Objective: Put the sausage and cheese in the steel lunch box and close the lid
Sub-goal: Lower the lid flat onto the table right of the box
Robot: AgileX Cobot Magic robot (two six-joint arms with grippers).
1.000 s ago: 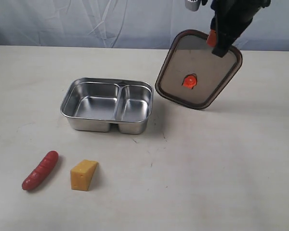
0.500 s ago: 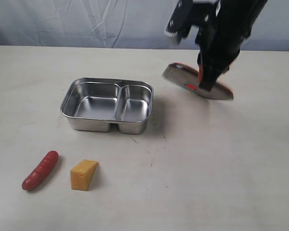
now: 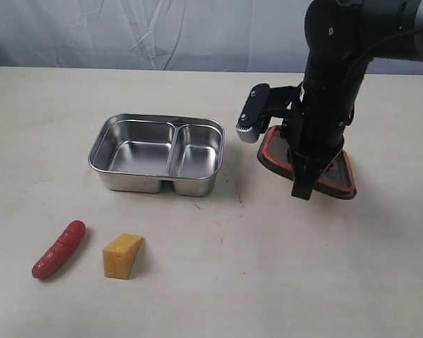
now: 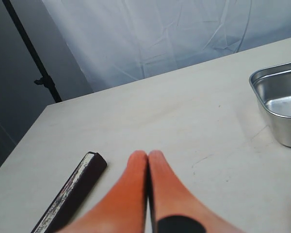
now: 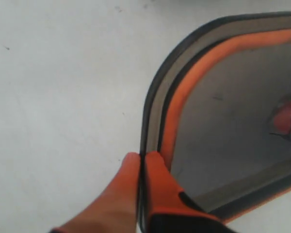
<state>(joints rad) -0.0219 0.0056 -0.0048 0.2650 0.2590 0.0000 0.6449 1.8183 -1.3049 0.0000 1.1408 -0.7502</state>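
Orange-padded right gripper (image 5: 142, 162) clamped on rim of dark translucent lid (image 5: 223, 121), seal-side up, low at 3 o'clock of shiny steel lunch box (image 3: 155, 184). Lid judged light, stiff; rim pinch suited. Steeply down-pitched right arm (image 3: 331, 70) above. Empty left gripper (image 4: 148, 160) pressed together. At box's 7 o'clock: red sausage (image 3: 58, 248), yellow cheese wedge (image 3: 123, 255).
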